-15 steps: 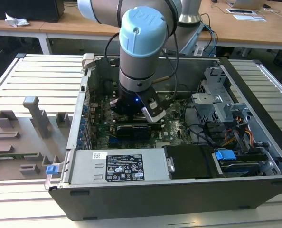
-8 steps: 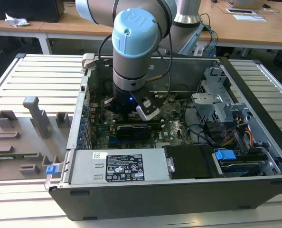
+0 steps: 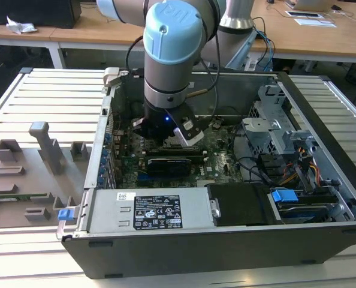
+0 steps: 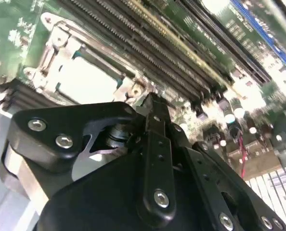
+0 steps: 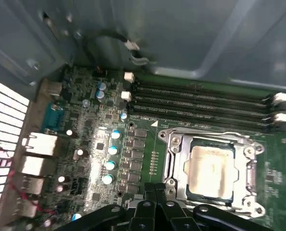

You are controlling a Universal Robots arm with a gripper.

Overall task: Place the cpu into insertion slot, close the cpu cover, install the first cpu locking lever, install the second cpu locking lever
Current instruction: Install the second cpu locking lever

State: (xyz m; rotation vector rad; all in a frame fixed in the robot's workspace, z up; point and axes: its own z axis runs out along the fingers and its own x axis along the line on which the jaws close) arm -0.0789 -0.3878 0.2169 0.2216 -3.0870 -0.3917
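While the arm reaches down into the open computer case (image 3: 322,150), its gripper (image 5: 157,190) hangs low over the green motherboard (image 5: 92,144), just beside the near edge of the processor socket. In both wrist views the two black fingers (image 4: 155,113) meet at their tips with nothing between them; they are pressed together and hold nothing.

The cpu (image 5: 210,168) already lies in the insertion slot (image 5: 179,161), its pale silvery top showing square and level inside the socket. The cpu cover (image 5: 251,171) lies flat over it, its silver frame running round the chip and the chip showing through the large window. In the second wrist view the same chip (image 4: 85,79) appears bright and washed out inside the frame, just beyond the fingertips. Whether either locking lever is hooked down cannot be told.

Beyond the socket, four long black memory slots (image 5: 201,103) run side by side along the board. On the socket's other side stand rows of small round capacitors (image 5: 111,151) and square dark components, and past those the metal port housings (image 5: 37,144) at the board's edge.

In the exterior view the arm's pale blue joint (image 3: 172,36) stands over the case's middle. A grey power supply (image 3: 145,210) with a label lies along the near side, and drive bays (image 3: 274,132) with cables fill the exterior view's right. The case rests on a slatted metal table (image 3: 46,90), with grey fixture blocks (image 3: 43,144) at the exterior view's left.
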